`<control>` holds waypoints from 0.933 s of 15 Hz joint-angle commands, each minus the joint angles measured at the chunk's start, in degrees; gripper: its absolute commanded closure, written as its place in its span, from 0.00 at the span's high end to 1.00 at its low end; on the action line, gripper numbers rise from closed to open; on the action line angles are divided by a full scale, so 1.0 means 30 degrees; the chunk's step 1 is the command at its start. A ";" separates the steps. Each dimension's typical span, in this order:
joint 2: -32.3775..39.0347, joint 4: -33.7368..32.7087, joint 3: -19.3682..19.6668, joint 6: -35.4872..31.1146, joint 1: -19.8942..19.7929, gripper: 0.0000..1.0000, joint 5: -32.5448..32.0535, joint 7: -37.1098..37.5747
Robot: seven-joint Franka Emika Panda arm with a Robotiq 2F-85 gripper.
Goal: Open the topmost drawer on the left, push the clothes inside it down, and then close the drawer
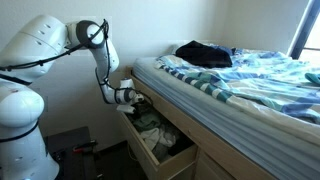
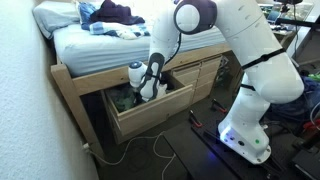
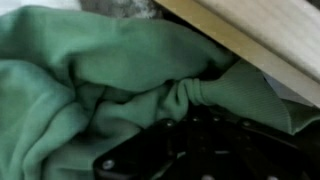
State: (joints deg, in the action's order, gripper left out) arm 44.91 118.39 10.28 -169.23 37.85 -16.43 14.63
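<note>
Arm pose: the arm (image 1: 100, 55) is bending down from its high elbow, its wrist reaching into the topmost drawer (image 2: 150, 120) under the bed frame (image 2: 70, 85).
Pincer: the gripper (image 1: 133, 99) is sitting closed, fingers together, low against the clothes (image 1: 155, 130). In the wrist view their green folds are bunching right at it.
Edges and room: the drawer is standing pulled well out, with its front panel clear of the bed. A wooden edge (image 3: 260, 35) is running close above the gripper.
Count: one arm, one open drawer, one heap of clothes, and one black garment (image 1: 203, 53) lying on the striped bedding (image 1: 260, 75).
</note>
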 commanded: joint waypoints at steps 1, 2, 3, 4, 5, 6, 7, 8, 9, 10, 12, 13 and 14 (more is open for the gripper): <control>-0.1185 0.0863 -0.0529 0.1311 -0.0348 0.00 0.0261 -0.0893; -0.1472 0.1023 -0.0407 0.1554 -0.0146 0.00 0.0154 -0.0760; -0.1695 0.1117 -0.0311 0.1747 0.0001 0.00 0.0080 -0.0613; -0.1899 0.1205 -0.0150 0.1915 0.0186 0.00 -0.0011 -0.0423; -0.2144 0.1314 -0.0123 0.2149 0.0239 0.00 -0.0053 -0.0303; -0.2386 0.1470 -0.0056 0.2223 0.0319 0.00 -0.0136 -0.0175; -0.2596 0.1591 0.0030 0.2266 0.0403 0.00 -0.0241 -0.0052; -0.2848 0.1766 0.0085 0.2291 0.0456 0.00 -0.0307 0.0056; -0.3059 0.1875 0.0226 0.2323 0.0595 0.00 -0.0414 0.0218; -0.3377 0.2060 0.0192 0.2346 0.0585 0.00 -0.0431 0.0271; -0.3921 0.2356 0.0196 0.2450 0.0665 0.00 -0.0436 0.0417; -0.4288 0.2539 0.0054 0.2806 0.0635 0.00 -0.0336 0.0461; -0.4624 0.2710 -0.0074 0.3203 0.0606 0.00 -0.0277 0.0589</control>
State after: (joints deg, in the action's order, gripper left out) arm 36.21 122.96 10.18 -163.25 38.96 -16.85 14.51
